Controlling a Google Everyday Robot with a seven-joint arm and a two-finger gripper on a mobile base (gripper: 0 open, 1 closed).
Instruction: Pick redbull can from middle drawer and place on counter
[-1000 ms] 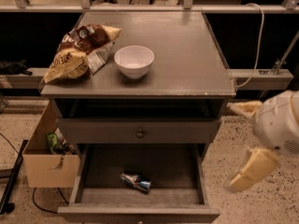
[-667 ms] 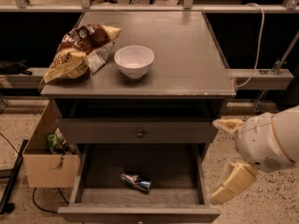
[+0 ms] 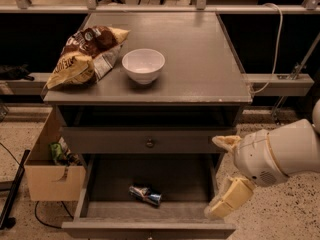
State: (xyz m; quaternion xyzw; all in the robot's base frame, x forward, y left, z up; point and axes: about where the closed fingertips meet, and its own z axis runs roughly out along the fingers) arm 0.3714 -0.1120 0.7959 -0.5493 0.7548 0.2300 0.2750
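Observation:
The redbull can (image 3: 146, 194) lies on its side on the floor of the open middle drawer (image 3: 172, 179), near its front. My gripper (image 3: 215, 177) is open and empty. It hangs at the drawer's right wall, to the right of the can and apart from it, with one cream finger high and one low. The counter (image 3: 200, 54) is the grey top of the cabinet above.
A white bowl (image 3: 143, 65) and a chip bag (image 3: 87, 55) sit on the counter's left half. A closed drawer front with a knob (image 3: 149, 143) is above the open drawer. A cardboard box (image 3: 52, 171) stands on the floor at the left. A white cable (image 3: 274, 44) hangs at the right.
My gripper has moved left and a little down, from beside the cabinet to the right wall of the open drawer. The can has not moved.

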